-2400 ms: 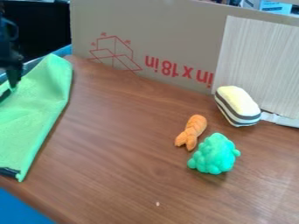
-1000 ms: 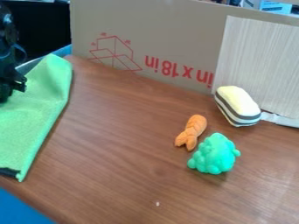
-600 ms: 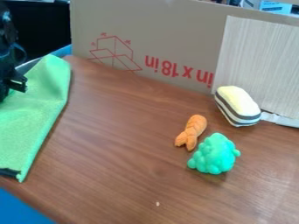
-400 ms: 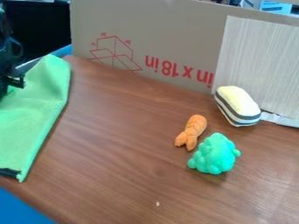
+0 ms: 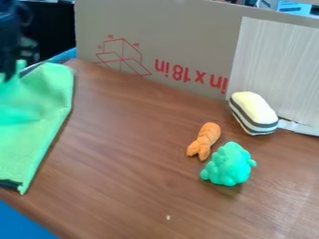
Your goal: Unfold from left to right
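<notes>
Green cloth at left of bench, near end lying down by the edge, probably so its top layer can swing right. Lumpy green toy, orange forked toy, striped yellow toy sit well apart on the right; likely just bystanders. Tool looks closed on a raised fold, upper left, presumably to open it out. Arm comes in at upper left, tool pointing down. Cardboard behind, maybe a backstop.

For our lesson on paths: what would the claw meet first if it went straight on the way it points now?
Pointing down, the claw would meet the green cloth first; a raised part of it seems right at the tip, though depth is unclear.
</notes>
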{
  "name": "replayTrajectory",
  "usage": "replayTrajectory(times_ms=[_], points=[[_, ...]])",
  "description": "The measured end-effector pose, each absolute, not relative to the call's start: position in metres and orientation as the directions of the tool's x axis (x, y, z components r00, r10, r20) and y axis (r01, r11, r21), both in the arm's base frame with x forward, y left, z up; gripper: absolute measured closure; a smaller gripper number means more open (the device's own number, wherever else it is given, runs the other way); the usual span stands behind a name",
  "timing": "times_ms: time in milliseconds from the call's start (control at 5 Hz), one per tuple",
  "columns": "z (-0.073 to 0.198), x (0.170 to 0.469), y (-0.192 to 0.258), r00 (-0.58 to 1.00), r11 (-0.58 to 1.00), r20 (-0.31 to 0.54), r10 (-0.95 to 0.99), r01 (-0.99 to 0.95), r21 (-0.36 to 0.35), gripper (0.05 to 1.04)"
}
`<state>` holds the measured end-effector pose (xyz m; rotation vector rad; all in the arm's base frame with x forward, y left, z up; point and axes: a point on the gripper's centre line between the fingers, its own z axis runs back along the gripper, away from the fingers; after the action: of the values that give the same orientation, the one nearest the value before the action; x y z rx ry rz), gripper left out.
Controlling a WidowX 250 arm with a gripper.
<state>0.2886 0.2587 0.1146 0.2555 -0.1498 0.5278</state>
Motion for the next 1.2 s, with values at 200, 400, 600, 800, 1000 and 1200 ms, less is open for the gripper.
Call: replayTrajectory(times_ms=[200,400,600,800,1000,1200], points=[[0.114,0.306,0.206,0.869,0.842,0.242,0.432,-0.485,0.237,1.028],[0.106,0.318,0.157,0.875,0.827,0.299,0.380,-0.467,0.314,1.028],[0.102,0.330,0.120,0.895,0.840,0.331,0.297,-0.410,0.355,1.028],[0.100,0.337,0.101,0.900,0.839,0.320,0.295,-0.404,0.364,1.028],[0.117,0.356,0.084,0.885,0.844,0.326,0.332,-0.433,0.316,1.028],[0.121,0.379,0.080,0.875,0.836,0.287,0.390,-0.467,0.287,1.028]])
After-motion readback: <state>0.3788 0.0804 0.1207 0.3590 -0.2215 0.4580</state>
